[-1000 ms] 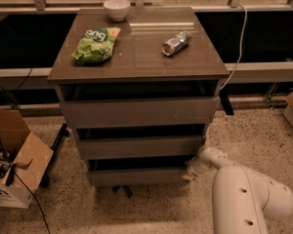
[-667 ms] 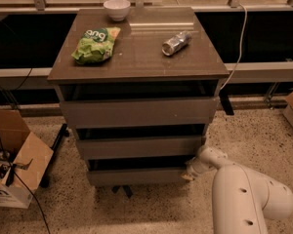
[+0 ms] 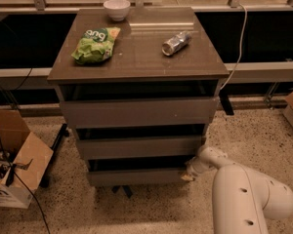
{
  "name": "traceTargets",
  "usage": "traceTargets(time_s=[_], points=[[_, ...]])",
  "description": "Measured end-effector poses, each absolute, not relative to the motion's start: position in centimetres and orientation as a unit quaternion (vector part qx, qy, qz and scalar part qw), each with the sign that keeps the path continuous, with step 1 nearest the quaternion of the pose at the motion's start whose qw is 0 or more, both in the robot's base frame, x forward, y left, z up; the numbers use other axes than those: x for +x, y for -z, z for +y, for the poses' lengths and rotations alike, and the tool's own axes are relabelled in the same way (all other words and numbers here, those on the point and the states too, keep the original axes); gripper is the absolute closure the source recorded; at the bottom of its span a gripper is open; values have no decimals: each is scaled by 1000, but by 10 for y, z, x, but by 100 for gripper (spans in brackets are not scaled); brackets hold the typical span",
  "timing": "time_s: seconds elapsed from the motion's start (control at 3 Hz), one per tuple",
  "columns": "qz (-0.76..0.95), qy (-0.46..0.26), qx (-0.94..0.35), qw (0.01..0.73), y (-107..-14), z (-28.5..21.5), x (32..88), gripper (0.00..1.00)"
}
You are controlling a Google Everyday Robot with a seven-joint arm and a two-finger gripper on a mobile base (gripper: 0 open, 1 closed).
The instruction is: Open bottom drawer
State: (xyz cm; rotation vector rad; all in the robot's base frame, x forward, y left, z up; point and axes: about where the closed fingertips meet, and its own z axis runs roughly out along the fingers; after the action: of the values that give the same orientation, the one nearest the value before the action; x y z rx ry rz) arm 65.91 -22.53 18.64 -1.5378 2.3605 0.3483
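Gripper (image 3: 190, 171) seen at right end of bottom drawer (image 3: 136, 177), closure cannot be told; handleless front could be slipped off if hooked shallowly.

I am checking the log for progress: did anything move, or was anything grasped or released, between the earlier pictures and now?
Nothing has visibly changed, though whether the gripper's fingers have opened or closed cannot be told. The gripper stays low near the floor, at the right end of the bottom drawer, which sits as it did before. The green bag, the can and the bowl on the cabinet top have not moved.
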Motion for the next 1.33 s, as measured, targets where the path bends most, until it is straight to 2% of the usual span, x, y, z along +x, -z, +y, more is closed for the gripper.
traceTargets(time_s=[0.33,0.67,1.33], points=[[822,-121,-536,151,-187,-225,659,6],[820,-121,-538,150,-187,-224,658,0],[767,-136,-614,126,-188,-174,630,0]])
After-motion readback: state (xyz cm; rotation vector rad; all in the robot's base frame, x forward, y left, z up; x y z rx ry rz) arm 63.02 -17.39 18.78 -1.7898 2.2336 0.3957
